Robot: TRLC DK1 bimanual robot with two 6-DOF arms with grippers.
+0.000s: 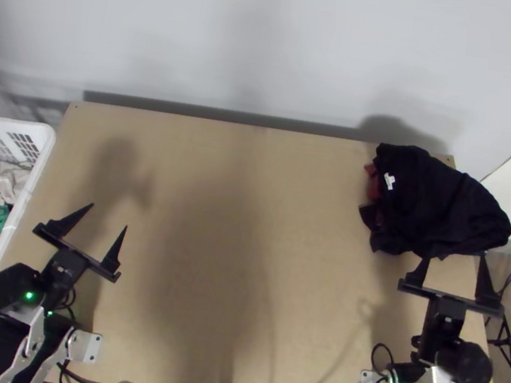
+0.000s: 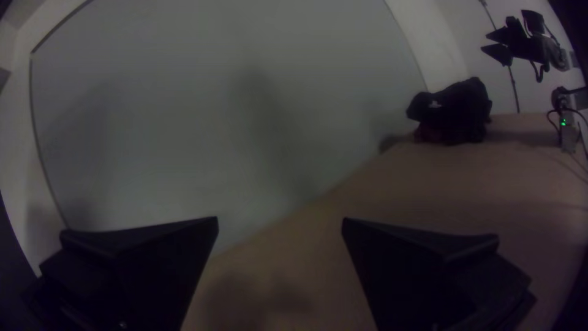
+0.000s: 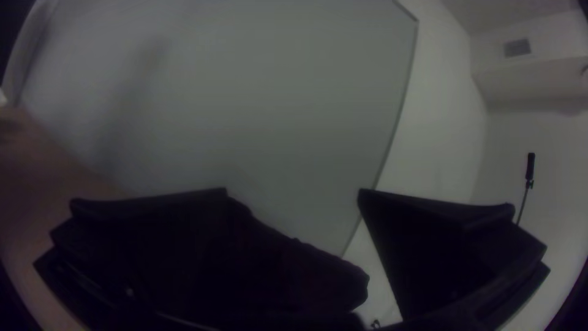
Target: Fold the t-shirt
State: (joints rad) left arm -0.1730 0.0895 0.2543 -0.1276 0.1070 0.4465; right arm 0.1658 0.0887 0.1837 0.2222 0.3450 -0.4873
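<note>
Black garment lies bunched; top view adds white basket.

Cloth pile: near-black, small white label, rust-red cloth at one edge. Surface: plain light tan. Basket: white, slotted grid pattern; cloths inside off-white, purple, green. Left gripper, right gripper: black. Wall: pale grey.

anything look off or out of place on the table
Yes: dark clothing lies bunched at the table's far right corner, seemingly jutting past the edge, a reddish bit poking out. Odd for a shirt awaiting folding.
</note>
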